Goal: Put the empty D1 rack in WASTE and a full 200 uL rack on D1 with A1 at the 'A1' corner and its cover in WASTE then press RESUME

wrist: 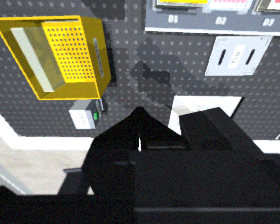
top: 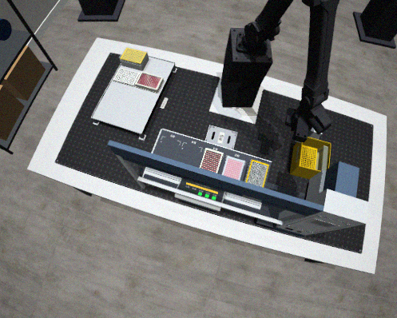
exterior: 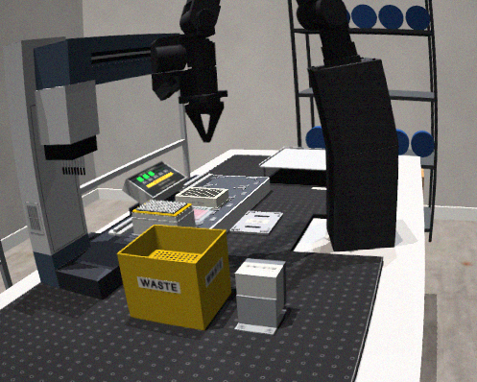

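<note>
My gripper (exterior: pixel 205 126) is shut with nothing in it. It hangs high above the mat, behind the yellow WASTE bin (exterior: pixel 176 274); it also shows in the overhead view (top: pixel 307 129) and in the wrist view (wrist: pixel 139 142). In the bin lie a yellow perforated rack (wrist: pixel 73 52) and a pale cover (wrist: pixel 33 57) leaning at one side, both below the rim. A yellow-framed rack full of tips (top: pixel 257 172) sits on D1 (exterior: pixel 161 213) with no cover. The grey RESUME box (exterior: pixel 260 298) stands right of the bin; its key (wrist: pixel 96 116) faces away from the fixed camera.
A pink plate (top: pixel 233 168) is on D2 and a red reservoir (top: pixel 211 160) on D3. The RG nest (exterior: pixel 257 224) lies in front of the deck. The shelf (top: pixel 132 93) holds a yellow rack (top: pixel 134 57) and two other pieces. The handler's gantry (top: pixel 210 176) spans the deck.
</note>
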